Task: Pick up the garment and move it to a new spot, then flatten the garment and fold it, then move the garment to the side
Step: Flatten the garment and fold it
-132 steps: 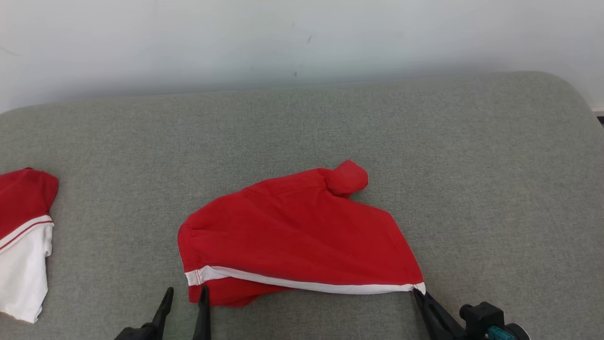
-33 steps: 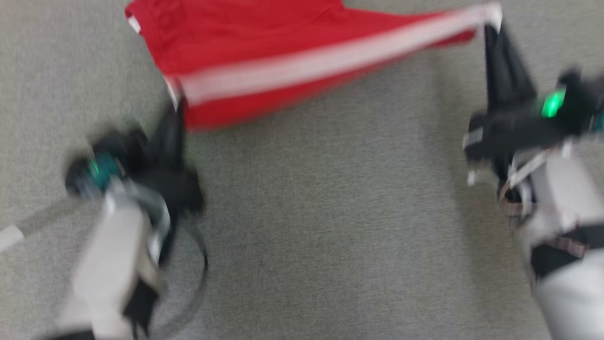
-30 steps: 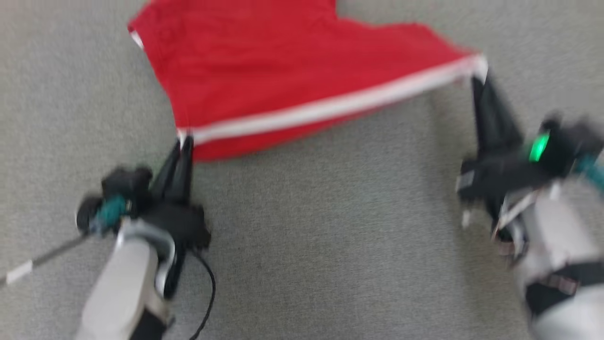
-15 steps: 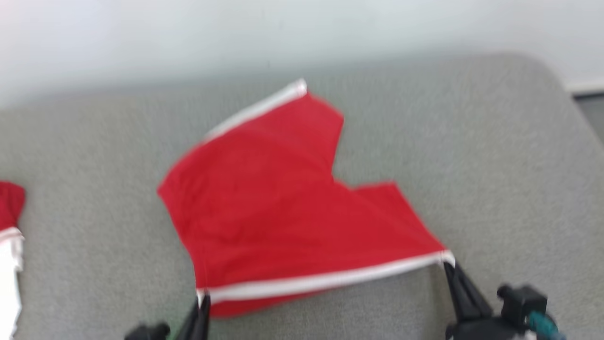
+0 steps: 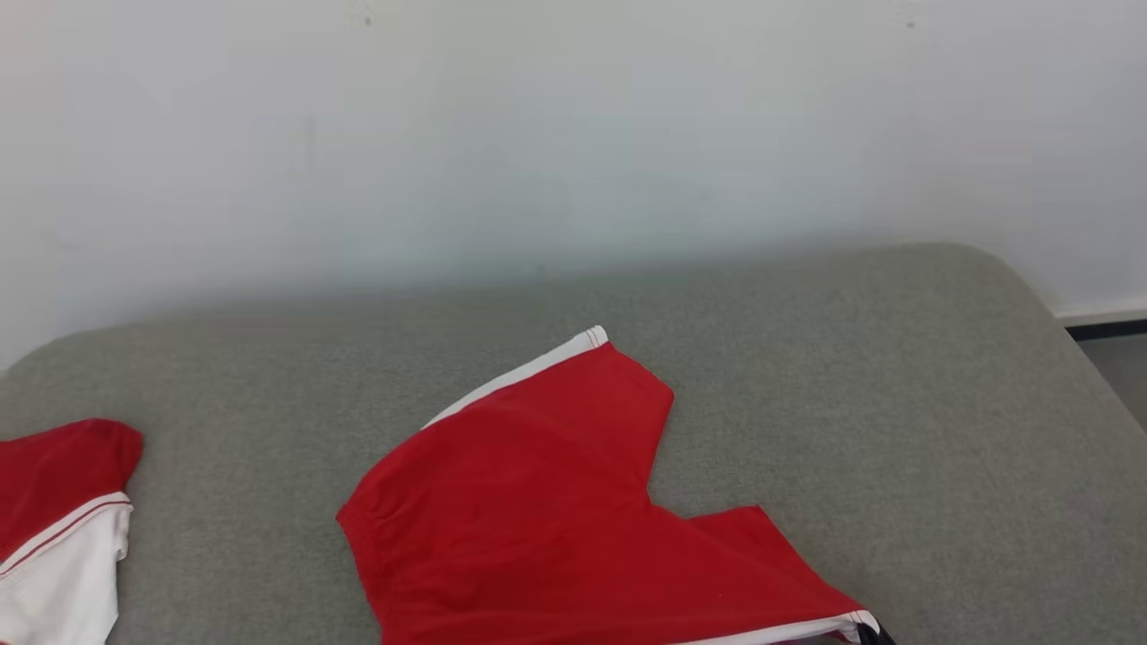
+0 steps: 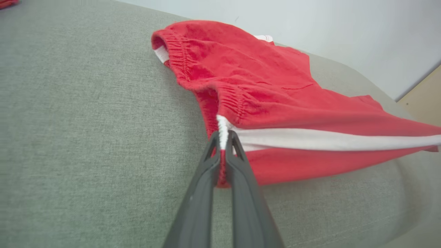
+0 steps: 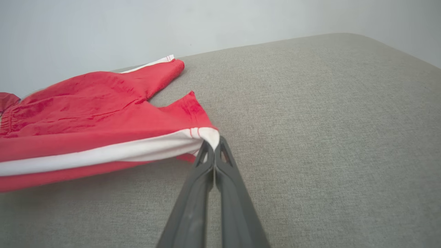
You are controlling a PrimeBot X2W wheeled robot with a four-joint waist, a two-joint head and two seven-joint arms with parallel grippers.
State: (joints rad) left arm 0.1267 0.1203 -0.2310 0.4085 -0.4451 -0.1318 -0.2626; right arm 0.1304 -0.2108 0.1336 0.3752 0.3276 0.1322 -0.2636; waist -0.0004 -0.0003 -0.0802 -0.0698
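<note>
- While both of my claws are pinched shut, each holds one corner of the red garment (image 5: 556,511) between its fingers.
- My left claw (image 6: 224,137) grips the white side stripe right where it meets the gathered elastic waistband. A little red cloth is also caught lower down between the fingers.
- My right claw (image 7: 214,144) grips the other end of that same stripe, at the corner of the leg hem. In the head view its dark tip peeks in at about 5 o'clock.
- Between the two claws the striped edge is stretched and held just off the padded grey surface (image 5: 896,385), with shadow under it.
- The rest of the garment lies on that surface toward 6 o'clock in the head view. One leg points to 12 o'clock, and there is a notch between the legs.
- A second piece of clothing (image 5: 54,528), red above and white below, lies at 8 o'clock, well apart from the garment and cut off by the edge.
- A pale wall (image 5: 573,134) stands behind the surface at 12 o'clock, and a dark skirting strip (image 5: 1107,329) shows at 3 o'clock.
</note>
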